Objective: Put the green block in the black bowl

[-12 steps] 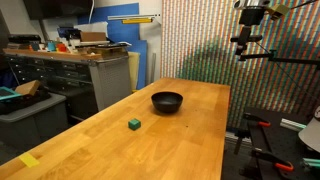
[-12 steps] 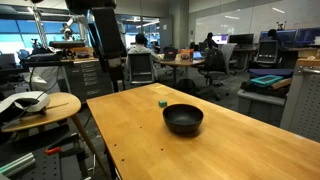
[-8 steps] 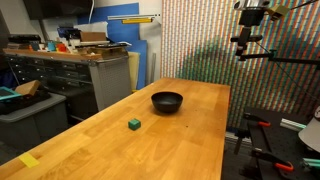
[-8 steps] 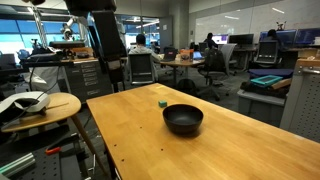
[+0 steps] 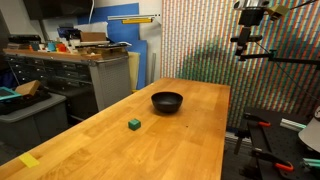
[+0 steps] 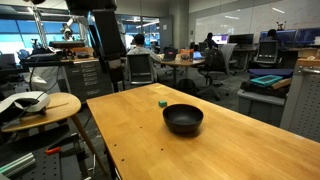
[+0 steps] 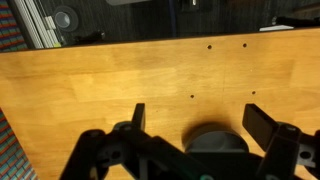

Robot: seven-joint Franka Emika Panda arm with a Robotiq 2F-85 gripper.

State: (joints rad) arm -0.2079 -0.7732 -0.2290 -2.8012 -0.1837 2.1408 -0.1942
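The green block (image 5: 134,124) is a tiny dark cube on the wooden table (image 5: 185,145); it also shows in an exterior view (image 6: 163,102). The black bowl (image 5: 167,101) sits empty a short way from it in both exterior views (image 6: 183,119). My gripper (image 5: 247,45) hangs high above the table, well away from both, and shows in an exterior view (image 6: 115,70) too. In the wrist view the gripper (image 7: 200,118) is open and empty, with the bowl (image 7: 215,140) partly showing between its fingers far below. The block is out of the wrist view.
A yellow tape mark (image 5: 29,160) lies near a table corner. A grey workbench with drawers (image 5: 70,70) stands beside the table. A small round side table (image 6: 40,105) holds a white headset. A patterned wall (image 5: 210,40) is behind the arm.
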